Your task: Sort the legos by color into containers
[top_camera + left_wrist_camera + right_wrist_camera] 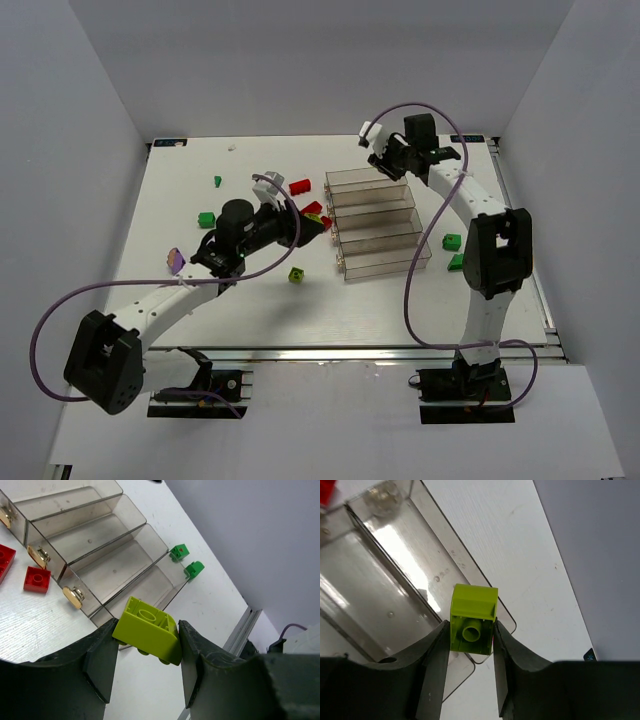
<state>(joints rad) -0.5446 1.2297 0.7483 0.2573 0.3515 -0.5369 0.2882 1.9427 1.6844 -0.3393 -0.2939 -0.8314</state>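
Four clear trays (pixel 378 225) lie side by side at the table's middle, and I see no bricks in them. My left gripper (pixel 316 226) is at their left ends, shut on a yellow-green lego (pixel 148 636) held above the table. My right gripper (pixel 380 160) is over the far tray's right end (pixel 415 575), shut on another yellow-green lego (pixel 472 620). Loose legos lie around: red (pixel 300 187), green (pixel 207 219), purple (pixel 176 260), yellow-green (pixel 297 274).
Two green legos (pixel 452 241) lie right of the trays by the right arm and also show in the left wrist view (pixel 179 552). Three red legos (pixel 37 579) lie by the trays' left ends. White walls enclose the table.
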